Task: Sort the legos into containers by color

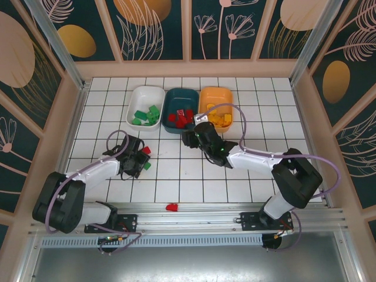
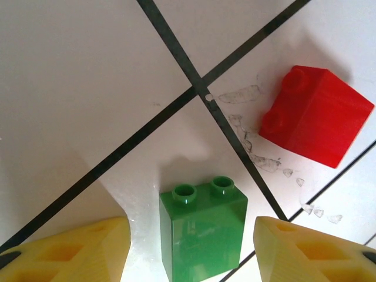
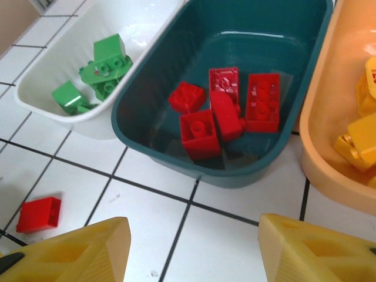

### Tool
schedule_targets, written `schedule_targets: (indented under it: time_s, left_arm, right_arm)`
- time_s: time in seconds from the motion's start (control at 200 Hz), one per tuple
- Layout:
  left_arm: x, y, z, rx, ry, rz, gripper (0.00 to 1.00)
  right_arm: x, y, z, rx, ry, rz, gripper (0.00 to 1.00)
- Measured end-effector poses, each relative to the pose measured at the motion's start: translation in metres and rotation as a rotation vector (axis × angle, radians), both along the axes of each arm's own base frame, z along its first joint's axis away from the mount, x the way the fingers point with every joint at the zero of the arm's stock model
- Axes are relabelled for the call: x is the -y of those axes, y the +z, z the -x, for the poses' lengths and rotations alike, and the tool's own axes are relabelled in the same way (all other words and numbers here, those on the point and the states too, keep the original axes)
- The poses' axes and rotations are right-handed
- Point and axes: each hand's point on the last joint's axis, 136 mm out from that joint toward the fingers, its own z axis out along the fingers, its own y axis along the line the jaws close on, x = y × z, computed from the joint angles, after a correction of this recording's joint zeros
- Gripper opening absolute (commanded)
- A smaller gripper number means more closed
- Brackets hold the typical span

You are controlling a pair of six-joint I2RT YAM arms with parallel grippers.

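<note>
A green lego lies on the white tiles between the yellow fingers of my left gripper, which is open and stands clear of it on both sides. A red lego rests just beyond to the right. From above, my left gripper sits by the green lego and the red lego. My right gripper is open and empty over bare tile in front of the teal tray, which holds red legos. The white tray holds green legos, the orange tray yellow ones.
Another red lego lies alone near the front rail. The three trays stand side by side at the back of the tiled floor. Wooden walls enclose the floor left and right. My right gripper hovers close to the teal tray's front rim.
</note>
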Motion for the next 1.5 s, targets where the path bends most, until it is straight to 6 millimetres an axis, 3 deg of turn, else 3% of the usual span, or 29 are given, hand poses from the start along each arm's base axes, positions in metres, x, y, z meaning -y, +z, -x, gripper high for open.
schedule_targets:
  time_s: [0.265, 0.385, 0.716, 1.016, 1.226, 1.501]
  left_arm:
    - [0.001, -0.008, -0.001, -0.157, 0.002, -0.057, 0.59]
    - [-0.001, -0.012, 0.002, -0.21, -0.003, -0.081, 0.49]
    - [-0.002, -0.012, 0.003, -0.288, -0.02, -0.124, 0.42]
    - [-0.003, -0.006, 0.0, -0.236, -0.038, -0.131, 0.41]
    - [0.006, 0.001, -0.025, -0.122, -0.051, -0.1, 0.37]
    - [0.011, 0.02, -0.037, -0.039, -0.06, -0.073, 0.36]
  right_arm:
    - [0.01, -0.001, 0.004, 0.002, -0.012, 0.001, 0.61]
    - [0.013, 0.004, 0.006, 0.01, -0.015, -0.013, 0.61]
    - [0.022, -0.002, 0.007, -0.003, -0.035, -0.022, 0.61]
    - [0.022, -0.003, 0.008, -0.005, -0.035, -0.02, 0.61]
    - [0.021, -0.002, 0.007, -0.004, -0.034, -0.028, 0.61]
    - [0.021, -0.002, 0.007, -0.003, -0.034, -0.029, 0.6]
